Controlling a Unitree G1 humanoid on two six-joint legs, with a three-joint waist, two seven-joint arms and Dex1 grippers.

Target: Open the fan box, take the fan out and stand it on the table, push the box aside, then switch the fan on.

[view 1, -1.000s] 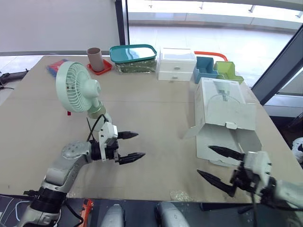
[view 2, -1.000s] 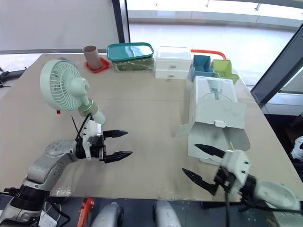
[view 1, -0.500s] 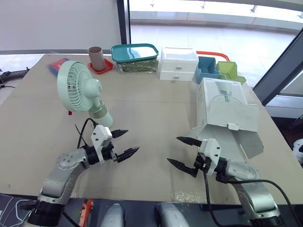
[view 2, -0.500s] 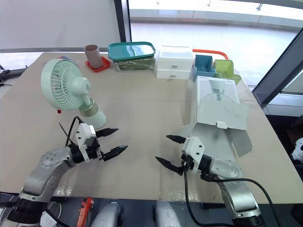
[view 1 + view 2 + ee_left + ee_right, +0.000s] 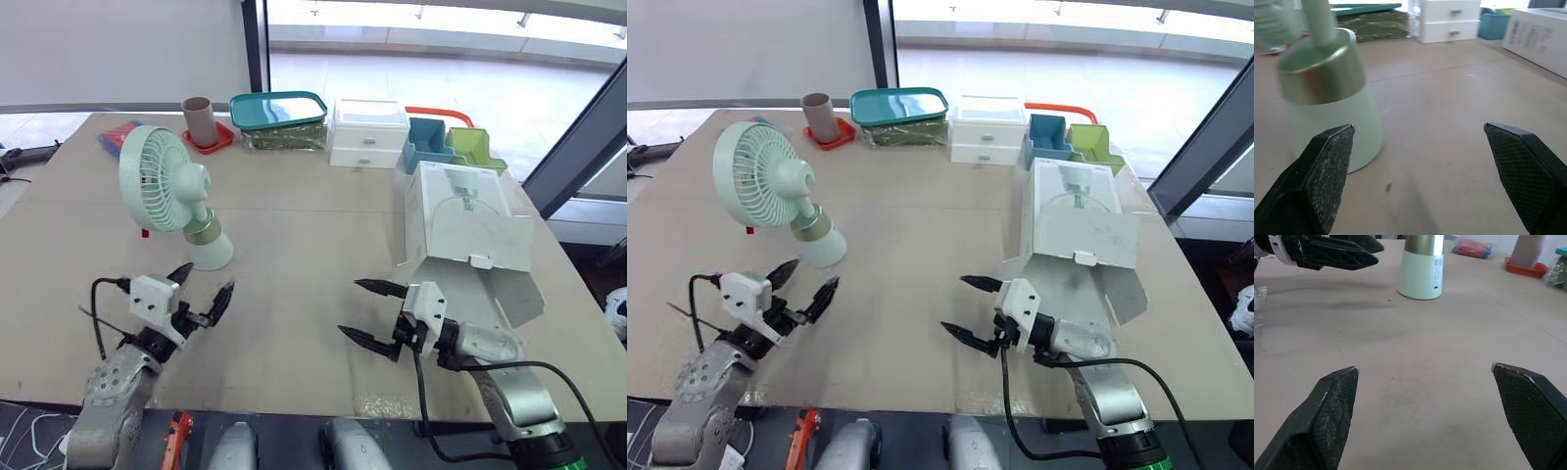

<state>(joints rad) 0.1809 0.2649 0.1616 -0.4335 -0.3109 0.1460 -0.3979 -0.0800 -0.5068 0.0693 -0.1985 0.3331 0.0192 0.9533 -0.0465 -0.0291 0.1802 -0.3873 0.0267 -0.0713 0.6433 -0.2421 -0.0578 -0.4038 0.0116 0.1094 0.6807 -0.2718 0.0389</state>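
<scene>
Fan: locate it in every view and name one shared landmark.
Left eye view: fan, upper left, standing on the table.
Right eye view: same, upper left.
Left wrist view: fan's gold-banded base, close ahead.
Right wrist view: fan's base, farther ahead.
Shared landmark: the teal-lidded container.

The fan (image 5: 162,183) is smooth plastic with a satin metal band (image 5: 1320,77), the box (image 5: 460,213) matt cardboard, the table (image 5: 304,230) matt.
</scene>
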